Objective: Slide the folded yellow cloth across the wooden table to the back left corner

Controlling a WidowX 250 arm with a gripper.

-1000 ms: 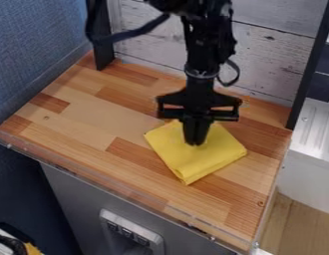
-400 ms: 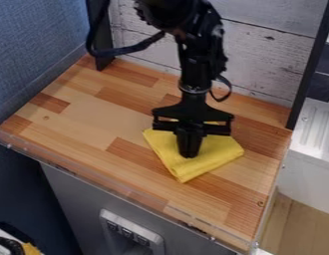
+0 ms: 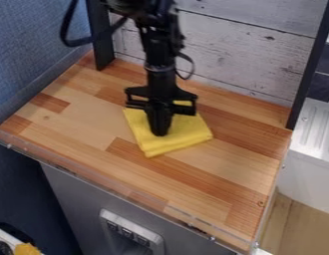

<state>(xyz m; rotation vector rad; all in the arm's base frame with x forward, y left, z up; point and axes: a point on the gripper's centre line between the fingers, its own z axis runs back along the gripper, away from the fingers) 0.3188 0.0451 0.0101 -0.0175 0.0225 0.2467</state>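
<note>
A light wooden surface [image 3: 214,184] stretches beneath a whitewashed plank wall [image 3: 234,55], with a black robot arm [image 3: 158,64] upright over its far part. Should the arm travel sideways while pressing hard, the whole yellow folded cloth [image 3: 184,133] could skid across the smooth wood; heavy contact would be the cause. Too light a touch could instead let the claw [image 3: 159,132] slide over the fabric, leaving the cloth behind. Uneven drag on the upper layer might shear the folds apart or bunch them, since soft cloth gives where it is pushed. Smaller still is the risk from the slack black cable [image 3: 71,37], which could catch on the dark post [image 3: 100,37] at far left if the arm swings that way.

The cloth lies flat on the surface, under the claw and apparently in contact with it, spreading to both sides and toward the near edge, with more of it to the right. One corner points near, slightly left of the claw's tip. The claw is closed; whether it is pinching fabric cannot be told.
</note>
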